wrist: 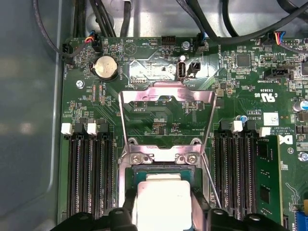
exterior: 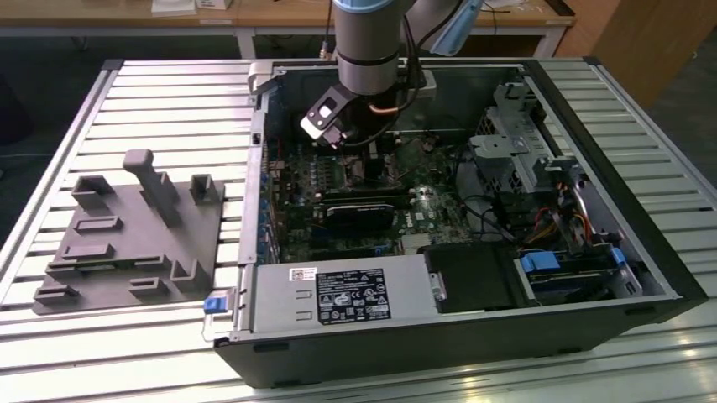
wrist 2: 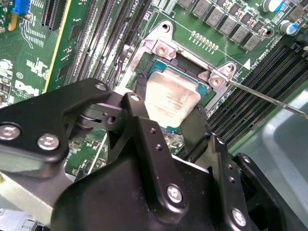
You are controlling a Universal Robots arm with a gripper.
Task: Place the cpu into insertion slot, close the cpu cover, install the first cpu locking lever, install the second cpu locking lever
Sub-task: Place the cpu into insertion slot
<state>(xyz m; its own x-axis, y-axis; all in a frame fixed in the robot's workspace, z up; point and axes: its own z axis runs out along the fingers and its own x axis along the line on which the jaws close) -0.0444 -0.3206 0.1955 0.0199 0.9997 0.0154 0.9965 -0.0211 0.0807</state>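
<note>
The cpu [wrist 2: 171,98], a flat square chip with a dull metal top, sits between my black fingers [wrist 2: 137,110], right over the insertion slot [wrist 2: 159,65] with its silvery frame. In the first wrist view the cpu [wrist: 161,199] looks bright, and my gripper [wrist: 162,214] is open around its two sides. The cpu cover [wrist: 166,94] is swung open and stands up behind the slot. A thin locking lever [wrist 2: 269,98] sticks out free beside the socket. In the exterior view my gripper [exterior: 336,143] reaches down inside the open computer case over the green board.
Long black memory slots [wrist: 91,173] run on both sides of the socket. A black card [exterior: 364,210] and the power supply [exterior: 336,294] lie nearer the case front. A grey fixture plate [exterior: 129,231] rests on the slatted table at the exterior view's left.
</note>
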